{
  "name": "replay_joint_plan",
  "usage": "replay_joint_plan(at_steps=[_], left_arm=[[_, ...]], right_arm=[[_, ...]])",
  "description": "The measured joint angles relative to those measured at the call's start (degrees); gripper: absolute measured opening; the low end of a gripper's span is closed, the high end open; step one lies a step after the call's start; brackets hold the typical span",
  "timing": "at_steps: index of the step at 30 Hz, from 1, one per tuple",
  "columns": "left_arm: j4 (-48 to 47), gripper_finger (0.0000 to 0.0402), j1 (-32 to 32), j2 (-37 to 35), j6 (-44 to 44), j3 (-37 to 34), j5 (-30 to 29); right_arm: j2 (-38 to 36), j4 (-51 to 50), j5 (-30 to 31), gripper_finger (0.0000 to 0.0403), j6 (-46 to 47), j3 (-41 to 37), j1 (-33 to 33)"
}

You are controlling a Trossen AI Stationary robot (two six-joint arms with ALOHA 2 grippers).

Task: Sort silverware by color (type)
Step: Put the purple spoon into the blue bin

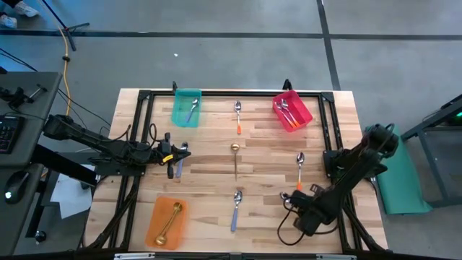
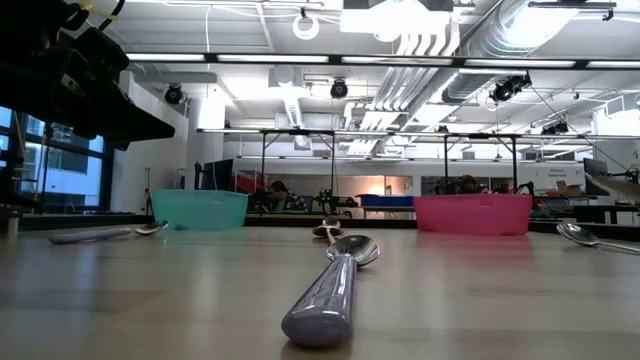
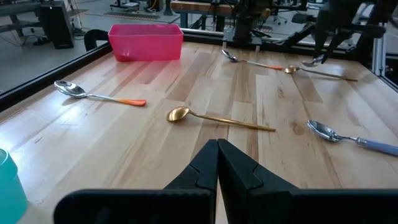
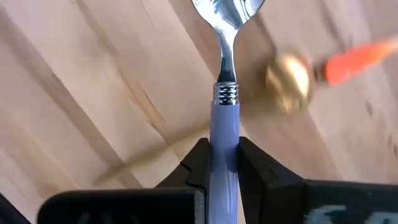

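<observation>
My right gripper [image 4: 222,149] [image 1: 292,198] is near the table's right near corner, shut on a lavender-blue-handled spoon [image 4: 224,81]. Under it a gold spoon's bowl [image 4: 288,81] lies by an orange handle tip [image 4: 357,59]. My left gripper [image 3: 217,146] [image 1: 172,157] is shut on nothing, raised over the table's left side, beside a blue-handled spoon [image 1: 181,157] lying flat. Also flat on the table are two orange-handled spoons [image 1: 237,115] [image 1: 299,170], a gold spoon [image 1: 235,160] and another blue-handled spoon [image 1: 235,209]. My right gripper pinches the spoon's lavender-blue handle [image 4: 224,134] between its two fingers. The spoon lies along the fingers, its silver bowl [image 4: 227,12] sticking out past the fingertips. It is lifted clear of the table.
A teal bin [image 1: 187,107] at the far left holds a blue-handled spoon. A pink bin [image 1: 291,110] at the far right holds orange-handled spoons. An orange bin [image 1: 167,220] at the near left holds a gold spoon. A black frame [image 1: 231,94] borders the wooden table.
</observation>
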Motion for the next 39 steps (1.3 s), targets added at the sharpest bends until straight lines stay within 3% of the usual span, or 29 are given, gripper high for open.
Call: replay_joint_plan(at_steps=[7, 15, 21, 26, 39], left_arm=[[0.05, 0.0000, 0.00, -0.01, -0.38, 0.00, -0.01], [0.11, 0.0000, 0.00, -0.01, -0.56, 0.00, -0.02], [0.69, 0.0000, 0.00, 0.00, -0.50, 0.00, -0.02], [0.98, 0.0000, 0.00, -0.01, -0.50, 0.00, -0.02], [8.40, 0.0032, 0.02, 0.00, 3.08, 0.00, 0.06]], right_arm=[[-1.30, 5.66, 10.84, 0.0026, -14.31, 0.02, -6.14], [-1.30, 25.60, 13.01, 0.0026, -50.51, 0.02, -21.99], [-1.20, 41.87, 10.22, 0.0026, -73.91, 0.02, -34.15], [-1.17, 53.10, 3.01, 0.0026, -85.85, 0.02, -43.08], [-0.95, 66.13, -14.82, 0.0026, -96.23, 0.02, -58.62]])
